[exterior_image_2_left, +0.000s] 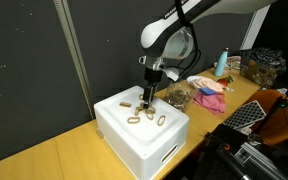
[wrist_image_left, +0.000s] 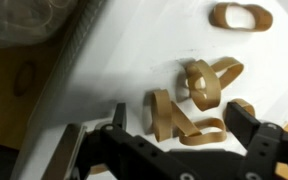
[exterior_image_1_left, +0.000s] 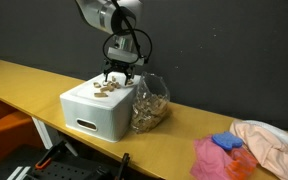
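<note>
Arm shell: your arm (exterior_image_2_left: 170, 38) shows white rounded casings with grey joint bands.
Gripper: your gripper (wrist_image_left: 179, 130) is black, with two blocky fingers (wrist_image_left: 248, 126).
Cable: a black cable (exterior_image_1_left: 144, 45) loops alongside your arm.

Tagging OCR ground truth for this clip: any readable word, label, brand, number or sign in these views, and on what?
None readable.
The white rectangular box is blank on its visible faces.
The tan looped bands lying on it are unmarked.
The clear plastic bag beside it shows no print.
The blue-green bottle farther along the table is too small and blurred to tell whether it has a label.
</note>
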{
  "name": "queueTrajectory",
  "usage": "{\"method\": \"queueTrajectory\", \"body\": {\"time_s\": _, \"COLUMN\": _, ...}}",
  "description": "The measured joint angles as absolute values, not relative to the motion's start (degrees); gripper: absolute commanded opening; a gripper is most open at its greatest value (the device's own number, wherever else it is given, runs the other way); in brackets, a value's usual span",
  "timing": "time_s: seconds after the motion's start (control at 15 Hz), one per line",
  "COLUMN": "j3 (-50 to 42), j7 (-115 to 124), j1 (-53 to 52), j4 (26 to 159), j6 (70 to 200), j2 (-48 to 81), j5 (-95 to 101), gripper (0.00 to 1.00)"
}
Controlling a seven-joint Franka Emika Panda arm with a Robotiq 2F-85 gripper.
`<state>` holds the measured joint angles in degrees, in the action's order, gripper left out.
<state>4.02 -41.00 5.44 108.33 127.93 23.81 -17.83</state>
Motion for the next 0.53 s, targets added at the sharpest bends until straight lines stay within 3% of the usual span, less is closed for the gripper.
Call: {"method": "queueTrajectory", "body": {"time_s": 0.53, "j3": 6.4, "j7": -41.4, "j1": 6.1, "j4": 104.3, "j6": 127.5, "j2": 26.9, "j5": -18.1, "gripper": 1.0}}
